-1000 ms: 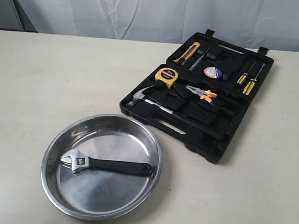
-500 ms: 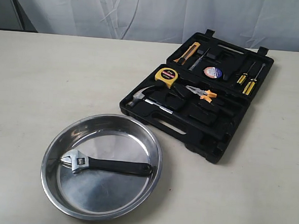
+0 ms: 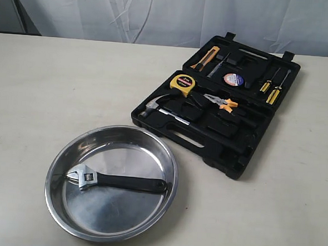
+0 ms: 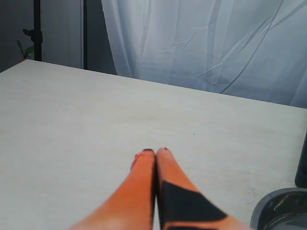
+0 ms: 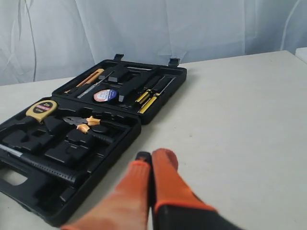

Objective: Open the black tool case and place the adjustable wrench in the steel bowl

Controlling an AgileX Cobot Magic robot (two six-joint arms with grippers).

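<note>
- steel bowl (image 3: 52,172), shiny and shallow, sits on the pale bench (image 3: 55,83) just beside the handle side of the black tool case (image 3: 219,132).
- the adjustable wrench (image 3: 116,181) lies flat on the bowl's floor and is the only thing in it. in the exterior view its long axis runs almost level across the bowl, silver head toward the left rim and black handle end toward the right rim.
- the case lies open, both halves flat on the bench.
- the near half holds a yellow tape measure (image 3: 182,84), a claw hammer (image 3: 154,107) and orange-handled pliers (image 3: 223,102).
- the far half holds a utility knife (image 3: 206,58), a roll of tape (image 3: 233,79) and yellow-handled screwdrivers (image 3: 272,88).
- the left arm's jaws are pressed together on nothing, orange fingers (image 4: 141,184) above bare bench.
- the right arm's jaws are closed and empty, fingers (image 5: 165,177) near the case's edge.
</note>
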